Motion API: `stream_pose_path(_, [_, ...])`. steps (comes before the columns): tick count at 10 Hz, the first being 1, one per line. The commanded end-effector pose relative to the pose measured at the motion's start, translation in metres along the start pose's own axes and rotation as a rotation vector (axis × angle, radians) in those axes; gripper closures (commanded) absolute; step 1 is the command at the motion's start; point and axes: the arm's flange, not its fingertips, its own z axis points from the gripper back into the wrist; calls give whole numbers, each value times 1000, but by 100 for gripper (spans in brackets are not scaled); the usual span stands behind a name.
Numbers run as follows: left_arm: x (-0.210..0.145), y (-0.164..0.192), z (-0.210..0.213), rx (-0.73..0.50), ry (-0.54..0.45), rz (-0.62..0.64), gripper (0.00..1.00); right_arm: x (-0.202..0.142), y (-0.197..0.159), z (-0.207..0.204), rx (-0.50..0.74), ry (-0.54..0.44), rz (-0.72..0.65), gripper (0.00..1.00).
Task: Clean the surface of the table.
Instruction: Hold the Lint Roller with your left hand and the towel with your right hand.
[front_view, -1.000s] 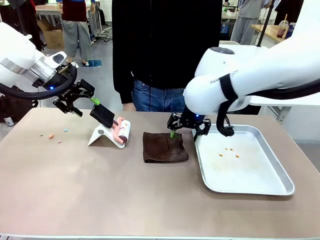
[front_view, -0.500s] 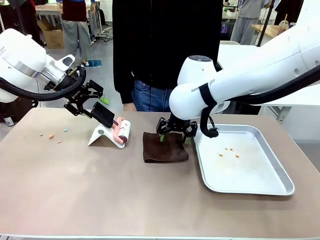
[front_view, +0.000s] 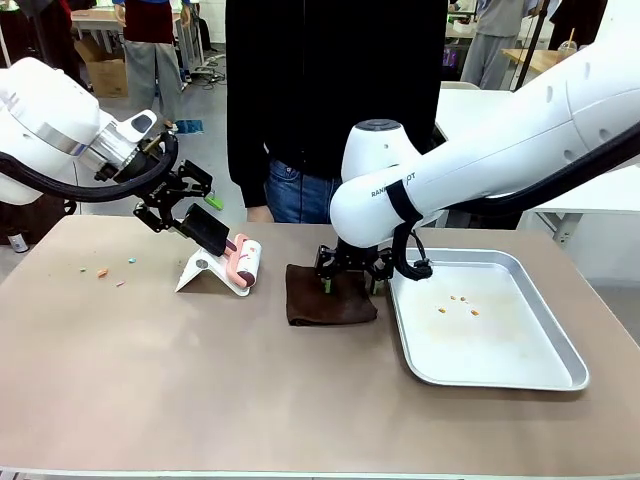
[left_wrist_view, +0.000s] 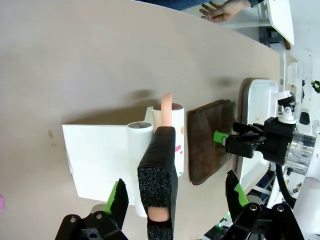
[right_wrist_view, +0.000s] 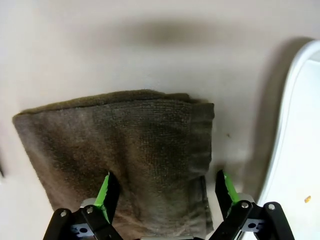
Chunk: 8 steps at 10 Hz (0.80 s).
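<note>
Both spread wide — right gripper (right_wrist_view: 165, 187) over cloth (right_wrist_view: 125, 140), left gripper (left_wrist_view: 175, 189) astride roller handle (left_wrist_view: 159, 165)
Might grab just the top fold, or tip the roller's stand (left_wrist_view: 100, 150).

Smooth matt tan table (front_view: 200, 390), shiny metal tray (front_view: 500, 345), fuzzy brown cloth (front_view: 318, 306)

Front view. Your left gripper (front_view: 192, 212), jaws apart, sits at the upper end of the roller (front_view: 240, 262), which leans on a white stand (front_view: 200, 270) on the table (front_view: 200, 380). Your right gripper (front_view: 350, 283) points down, jaws apart, over the far edge of the brown cloth (front_view: 325, 305), which lies just left of the tray (front_view: 500, 375). A few crumbs (front_view: 460, 302) lie in the tray; small bits (front_view: 102, 271) lie near the table's left end. A person (front_view: 335, 100) stands at the far side.
</note>
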Motion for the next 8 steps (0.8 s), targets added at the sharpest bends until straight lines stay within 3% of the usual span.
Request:
stream_pose_path(1, [4, -8, -1, -1, 8, 21, 0, 4, 11, 0, -47, -6, -27, 0])
stream_pose_path(8, [1, -2, 4, 43, -3, 51, 0, 7, 9, 2, 38, -3, -63, 0])
